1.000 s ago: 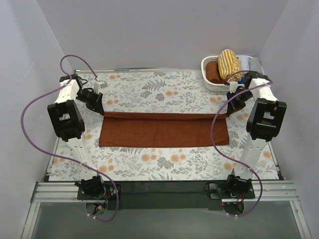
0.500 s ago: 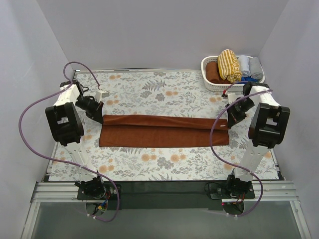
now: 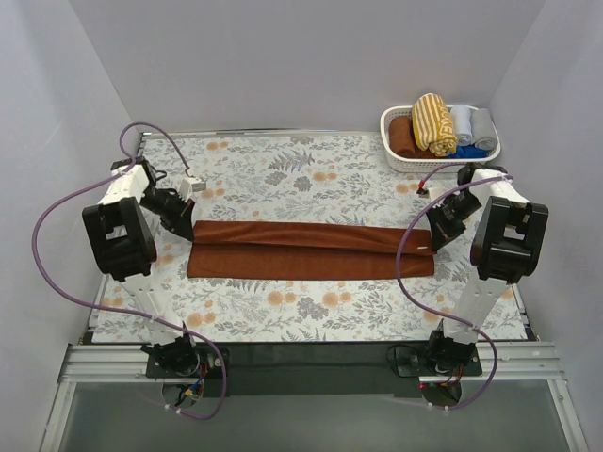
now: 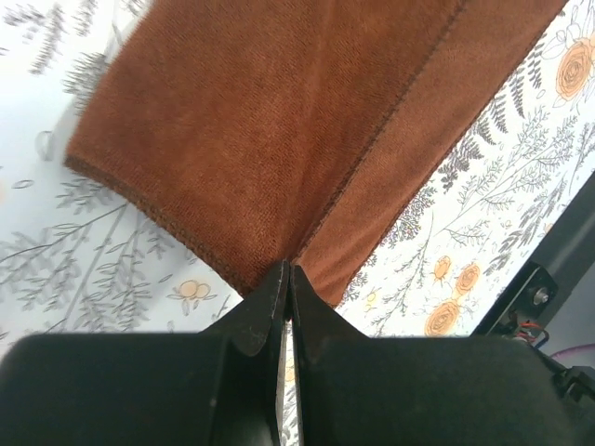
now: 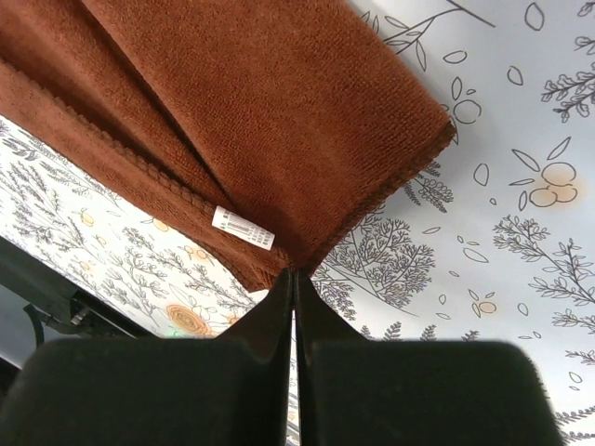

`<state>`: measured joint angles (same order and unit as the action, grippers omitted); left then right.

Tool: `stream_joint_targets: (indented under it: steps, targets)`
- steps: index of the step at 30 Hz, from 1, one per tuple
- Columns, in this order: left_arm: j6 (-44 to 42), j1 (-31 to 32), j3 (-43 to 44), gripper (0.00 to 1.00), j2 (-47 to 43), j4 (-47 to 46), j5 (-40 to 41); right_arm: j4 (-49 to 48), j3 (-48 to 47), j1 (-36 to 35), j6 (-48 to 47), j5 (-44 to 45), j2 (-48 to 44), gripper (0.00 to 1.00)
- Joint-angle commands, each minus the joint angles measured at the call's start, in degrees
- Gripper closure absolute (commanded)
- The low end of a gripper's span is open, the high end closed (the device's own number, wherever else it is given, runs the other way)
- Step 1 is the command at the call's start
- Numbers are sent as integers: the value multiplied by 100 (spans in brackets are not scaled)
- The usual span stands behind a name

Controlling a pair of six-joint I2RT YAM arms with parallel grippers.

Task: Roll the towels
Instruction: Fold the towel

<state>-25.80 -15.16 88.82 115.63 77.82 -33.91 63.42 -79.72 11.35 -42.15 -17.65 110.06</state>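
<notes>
Overhead, top external view: the rust-brown towel [image 3: 311,250] is lying lengthwise across the middle of the floral table cover [image 3: 283,169]. It is folded on itself, and a strip of the lower layer is showing along the near edge. The left gripper [image 3: 191,224] is meeting the towel's left end and the right gripper [image 3: 431,237] its right end. Open cover is showing beyond the far edge and in front of the near edge. Both short ends are sitting close to the arms. The mustard-yellow striped towel [image 3: 433,122] is sitting rolled in the white basket [image 3: 388,121] at the far right corner, beside blue and grey rolls [image 3: 471,127] and well apart from the work.

Left wrist view: the left gripper [image 4: 286,274] is pressing its jaws together, pinching the rust-brown towel [image 4: 279,121] where the upper layer's hemmed edge is running down to the tips. The stitched short edge is running off to the left. Bare cover [image 4: 121,251] is showing on both sides, with a black rail [image 4: 548,269] at lower right.

Right wrist view: the right gripper [image 5: 290,277] is likewise closed tight, nipping the towel's [image 5: 260,102] corner. A white label [image 5: 243,229] is lying on the upper layer, just beside the tips. Cover [image 5: 521,139] is lying open to the right.
</notes>
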Motion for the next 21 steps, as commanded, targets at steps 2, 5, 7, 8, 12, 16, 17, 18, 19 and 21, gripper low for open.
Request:
stream_joint_targets:
  steps: [2,5,7,8,12,16,17,18,19,21]
  targets:
    - [-241,-207,425,100,-454,198,-265,39,-236,60,-118,69,-406,99]
    - [-311,-233,383,100,-594,198,-204,74,-149,60,-206,68,-538,99]
    - [-442,-233,85,100,-665,198,-90,57,70,69,-328,130,-556,99]
    - [-487,-233,-21,100,-674,198,-46,31,149,60,-364,148,-547,99]
    - [-584,-268,-470,100,-709,102,51,-84,378,69,-399,192,-477,99]
    - [-400,-277,-865,100,-674,-162,51,-180,440,69,-338,209,-275,99]
    - [-330,-277,-1005,100,-674,-266,43,-189,475,69,-329,218,-257,99]
    - [-294,-268,-1067,100,-700,-337,69,-207,501,69,-329,227,-248,99]
    - [-250,-277,-1129,100,-718,-407,78,-259,580,69,-320,253,-248,99]
    - [-128,-277,-1208,100,-735,-575,95,-304,624,69,-311,280,-266,99]
